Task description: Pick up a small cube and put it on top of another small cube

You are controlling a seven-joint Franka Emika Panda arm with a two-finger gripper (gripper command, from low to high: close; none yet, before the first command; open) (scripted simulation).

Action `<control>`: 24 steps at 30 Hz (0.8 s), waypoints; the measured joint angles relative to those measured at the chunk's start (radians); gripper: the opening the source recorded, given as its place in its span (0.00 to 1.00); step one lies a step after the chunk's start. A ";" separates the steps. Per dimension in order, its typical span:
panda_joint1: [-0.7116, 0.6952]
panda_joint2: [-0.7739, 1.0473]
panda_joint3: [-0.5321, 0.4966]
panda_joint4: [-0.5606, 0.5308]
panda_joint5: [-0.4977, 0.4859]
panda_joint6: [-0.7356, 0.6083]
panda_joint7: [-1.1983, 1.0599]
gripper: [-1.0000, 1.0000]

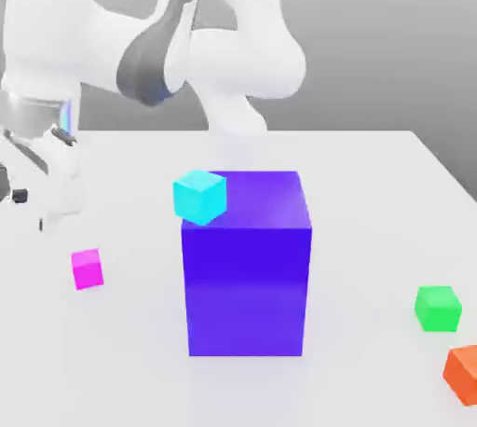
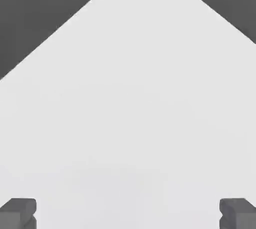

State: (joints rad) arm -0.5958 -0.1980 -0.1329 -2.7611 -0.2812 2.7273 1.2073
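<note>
Standing between pink small cube [image 1: 88,268] and green cube [image 1: 437,309], blue block [image 1: 247,267], gripper [image 2: 128,213] spread wide, empty.

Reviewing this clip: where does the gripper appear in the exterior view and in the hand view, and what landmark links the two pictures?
Exterior view: the gripper hangs at the exterior view's left, above and behind the magenta cube.
Hand view: its two dark fingertips stand wide apart over bare surface, open, holding nothing.
Shared landmark: the white table.
</note>
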 joint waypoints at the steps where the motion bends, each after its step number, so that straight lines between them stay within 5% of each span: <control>1: -0.010 0.015 -0.012 -0.013 0.005 0.013 0.002 0.50; 12: -0.072 0.160 -0.131 -0.157 0.225 0.162 -0.094 0.50; 24: -0.090 0.313 -0.043 -0.113 0.475 0.279 -0.252 0.50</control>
State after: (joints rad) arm -0.6862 0.1150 -0.1756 -2.8738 0.1937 3.0066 0.9556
